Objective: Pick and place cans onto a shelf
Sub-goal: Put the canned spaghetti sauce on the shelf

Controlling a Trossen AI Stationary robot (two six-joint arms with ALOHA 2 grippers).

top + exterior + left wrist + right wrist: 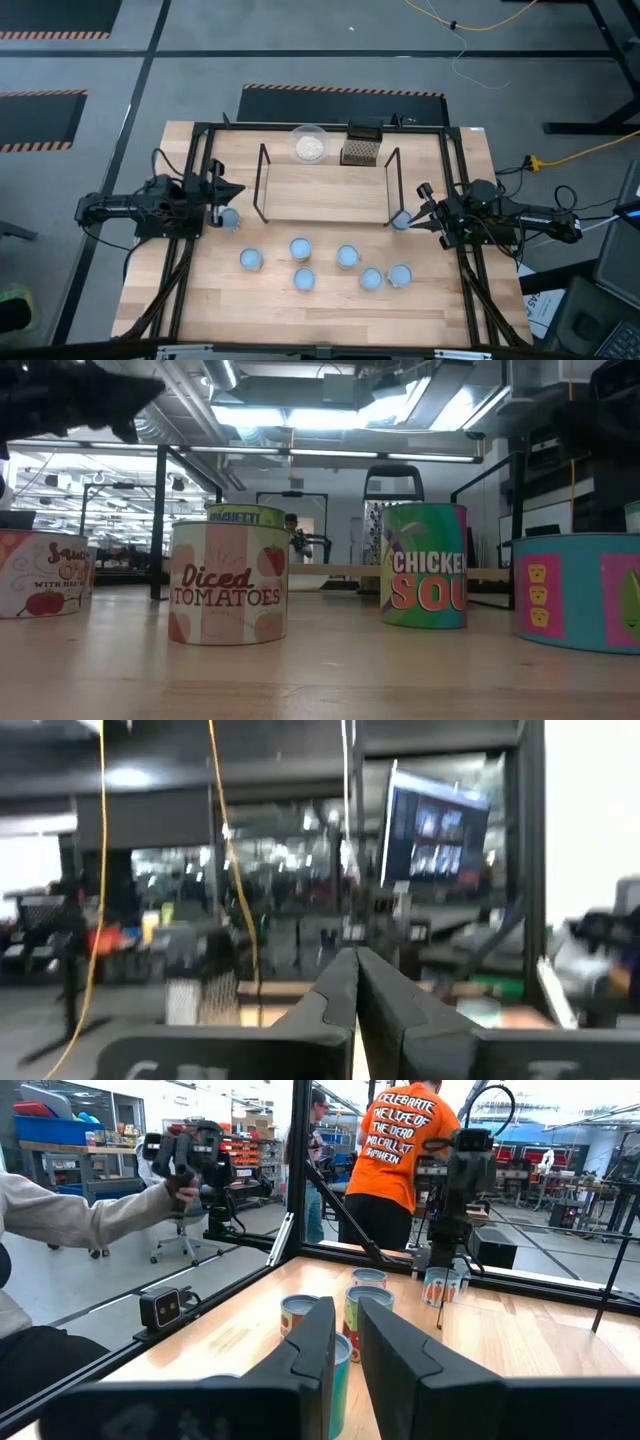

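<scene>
The light-wood shelf point(325, 190), with black wire frames at its two ends, lies mid-table with nothing on it. Eight cans with pale blue tops stand upright on the table. One can point(229, 216) is by the shelf's left end and one point(400, 219) by its right end. Several cans point(347, 257) stand in a loose group nearer the front. My left gripper point(228, 190) is shut and empty, raised above the left can; it also shows in its wrist view point(355, 985). My right gripper point(346, 1342) has a narrow gap and holds nothing. A teal-sided can point(341, 1368) stands just past its fingertips.
A clear bowl point(309, 145) with whitish contents and a dark mesh box point(362, 148) stand at the far edge behind the shelf. A black frame point(196, 200) runs along the table's sides. People point(400, 1150) stand beyond the table's left side.
</scene>
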